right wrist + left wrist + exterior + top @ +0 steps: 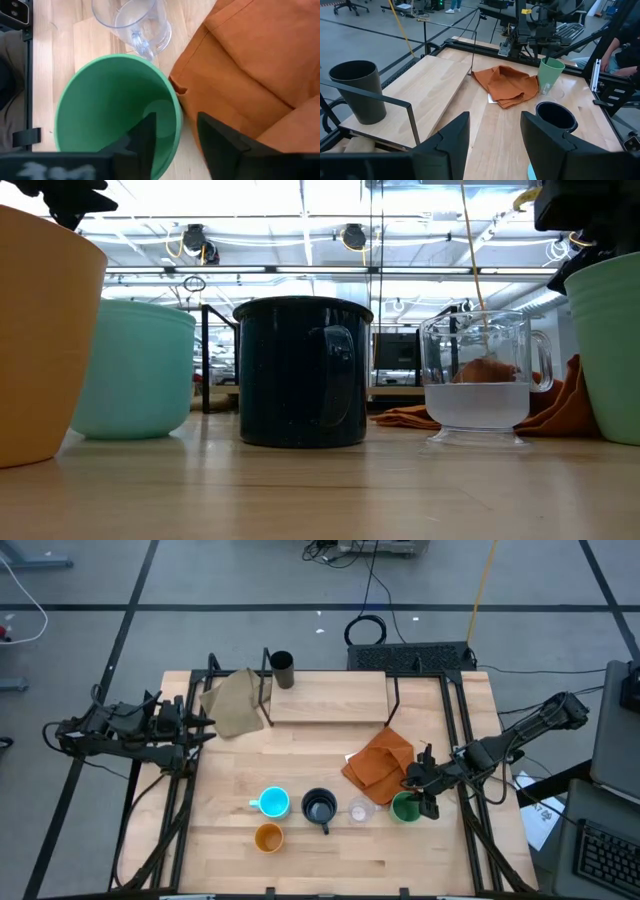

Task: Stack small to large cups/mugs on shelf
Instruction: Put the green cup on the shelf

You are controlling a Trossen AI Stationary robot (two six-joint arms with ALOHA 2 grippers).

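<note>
— While your right gripper (pixel 421 802) hung over the green cup (pixel 405 807), how were its fingers set?

— Spread, straddling the cup's rim: one finger inside, one outside by the orange cloth (pixel 380 762). The cup stood on the table (pixel 330 850), just beside the small clear cup (pixel 359 810).

— And your left gripper (pixel 195 728)?

— Parted, holding nothing, at the table's left edge. The dark grey cup (pixel 282 669) stood alone on the shelf (pixel 330 698).

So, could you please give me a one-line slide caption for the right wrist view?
Right gripper open astride the green cup rim, beside the clear cup and orange cloth.
</note>
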